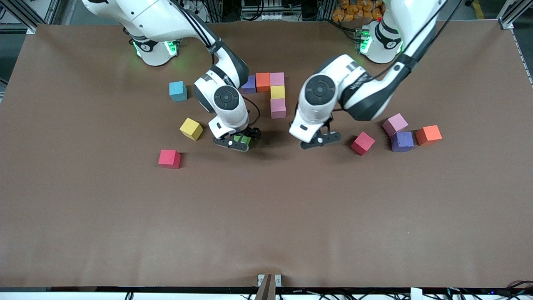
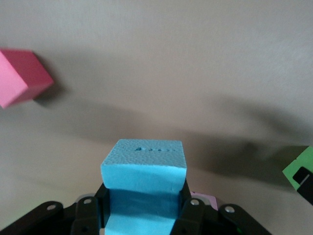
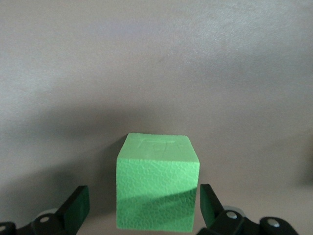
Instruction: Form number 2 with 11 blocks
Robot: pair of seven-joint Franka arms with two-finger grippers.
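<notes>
While the started 2 (image 1: 270, 89) stands at five cubes in mid-bench, two more cubes sit between robot jaws. Its top row runs purple (image 1: 249, 84), orange (image 1: 262, 81) and pink (image 1: 277, 78); from the pink end, at the left arm's side, a yellow (image 1: 277, 92) and a lower pink (image 1: 277, 108) step toward the camera.

Nearer the camera than that row, the green cube (image 3: 157, 188) rests on the bench (image 1: 266, 216). The right gripper (image 1: 237, 142) is lowered around it, jaws apart, a gap on each side.

The left gripper (image 1: 320, 141) hangs over bare bench between the figure and a red cube (image 1: 362, 143), jaws clamped on a blue cube (image 2: 144, 161); only the left wrist view shows that cube.

Toward the left arm's end, a loose pink (image 1: 394, 124), loose purple (image 1: 402, 141) and loose orange (image 1: 428, 135) huddle close together. Toward the right arm's end lie a second blue (image 1: 178, 91), a loose yellow (image 1: 191, 128) and, nearest the camera, a second red (image 1: 169, 158).
</notes>
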